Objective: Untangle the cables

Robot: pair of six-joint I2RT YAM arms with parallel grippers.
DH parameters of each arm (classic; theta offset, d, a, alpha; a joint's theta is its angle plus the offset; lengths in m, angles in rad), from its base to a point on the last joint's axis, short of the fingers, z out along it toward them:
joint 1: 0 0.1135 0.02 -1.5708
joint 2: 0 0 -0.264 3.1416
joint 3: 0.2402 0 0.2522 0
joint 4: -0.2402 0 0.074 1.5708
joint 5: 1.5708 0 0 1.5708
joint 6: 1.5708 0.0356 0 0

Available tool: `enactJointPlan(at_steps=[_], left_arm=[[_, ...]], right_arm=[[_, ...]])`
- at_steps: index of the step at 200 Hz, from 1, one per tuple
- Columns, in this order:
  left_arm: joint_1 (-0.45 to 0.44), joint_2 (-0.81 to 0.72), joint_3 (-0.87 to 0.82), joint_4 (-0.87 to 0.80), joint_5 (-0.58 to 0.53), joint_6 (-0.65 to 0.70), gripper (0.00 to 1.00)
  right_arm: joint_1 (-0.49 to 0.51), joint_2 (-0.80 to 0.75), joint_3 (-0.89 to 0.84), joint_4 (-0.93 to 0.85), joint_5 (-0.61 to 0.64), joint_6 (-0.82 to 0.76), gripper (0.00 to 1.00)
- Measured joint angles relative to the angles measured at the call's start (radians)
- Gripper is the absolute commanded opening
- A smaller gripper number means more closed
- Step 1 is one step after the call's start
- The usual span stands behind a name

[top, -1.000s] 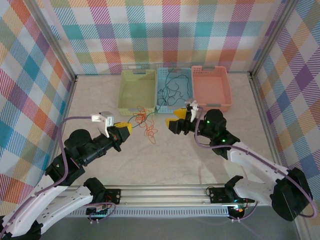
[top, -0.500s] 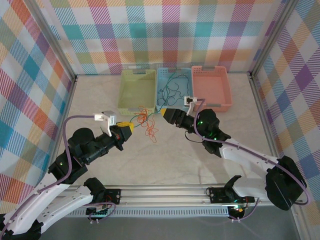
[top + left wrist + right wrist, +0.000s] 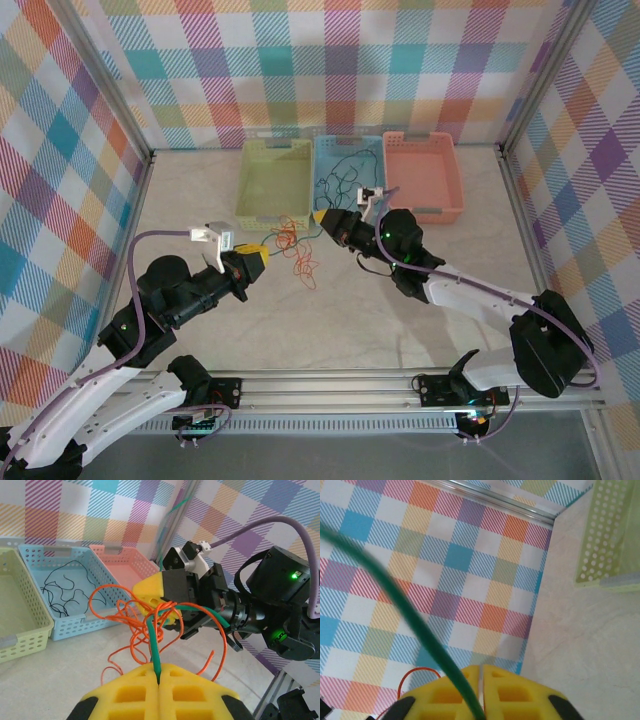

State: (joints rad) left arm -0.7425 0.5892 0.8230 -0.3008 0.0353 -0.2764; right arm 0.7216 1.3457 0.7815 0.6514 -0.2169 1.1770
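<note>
My left gripper point(image 3: 252, 262) point(image 3: 159, 674) is shut on a dark green cable point(image 3: 153, 642) that rises from its yellow pads. This strand runs on to my right gripper point(image 3: 322, 217) point(image 3: 156, 596), which is shut on the same cable point(image 3: 395, 592) a short way off. An orange-red cable point(image 3: 297, 256) point(image 3: 131, 630) loops in a tangle around the green strand between the two grippers and trails onto the table. One thin black cable point(image 3: 345, 178) point(image 3: 64, 591) lies inside the blue basket point(image 3: 348, 143).
Three baskets stand in a row at the back: yellow-green point(image 3: 272, 216), blue, and pink point(image 3: 424, 178). The right gripper hangs just in front of the blue basket's near wall. Plaid walls enclose the table point(image 3: 330, 320) on three sides.
The right gripper has moved left and away from its base, up to the tangle, and has shut on the green cable. The left gripper has kept its hold and barely moved.
</note>
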Motion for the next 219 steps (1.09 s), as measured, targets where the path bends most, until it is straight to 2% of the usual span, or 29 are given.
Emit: enactJointPlan(at_steps=[4,16,26,32,42,63,79,99,116,174,219], left_arm=[[0.000,0.001,-0.001,-0.004,-0.001,-0.003,0.10],[0.000,0.010,-0.002,-0.029,-0.010,-0.018,0.43],[0.000,0.023,-0.002,-0.054,-0.019,-0.034,0.65],[0.000,0.033,-0.002,-0.073,-0.023,-0.047,0.72],[0.000,0.047,-0.004,-0.113,-0.031,-0.069,0.78],[0.000,0.050,-0.032,-0.183,-0.045,-0.113,0.79],[0.000,0.038,-0.056,-0.225,-0.045,-0.140,0.76],[0.000,0.045,-0.075,-0.221,-0.006,-0.165,0.71],[0.000,0.092,-0.074,-0.195,0.043,-0.176,0.71],[0.000,0.388,0.029,-0.170,0.160,-0.180,0.71],[-0.008,0.554,0.033,-0.098,0.193,-0.263,0.71]], right_arm=[[0.000,-0.003,0.001,-0.009,0.002,-0.009,0.00],[0.000,-0.023,0.006,-0.060,0.022,-0.077,0.00],[0.000,-0.050,0.008,-0.108,0.046,-0.145,0.00],[0.000,-0.070,0.008,-0.133,0.055,-0.198,0.00],[0.000,-0.105,0.008,-0.165,0.072,-0.291,0.00],[0.000,-0.177,-0.006,-0.198,0.106,-0.476,0.00],[0.000,-0.215,-0.035,-0.202,0.119,-0.586,0.00],[-0.001,-0.230,-0.090,-0.198,0.112,-0.698,0.00],[-0.001,-0.229,-0.136,-0.199,0.099,-0.771,0.00],[-0.001,-0.225,-0.260,-0.096,0.043,-0.932,0.00],[-0.001,-0.170,-0.308,0.057,-0.014,-1.000,0.00]])
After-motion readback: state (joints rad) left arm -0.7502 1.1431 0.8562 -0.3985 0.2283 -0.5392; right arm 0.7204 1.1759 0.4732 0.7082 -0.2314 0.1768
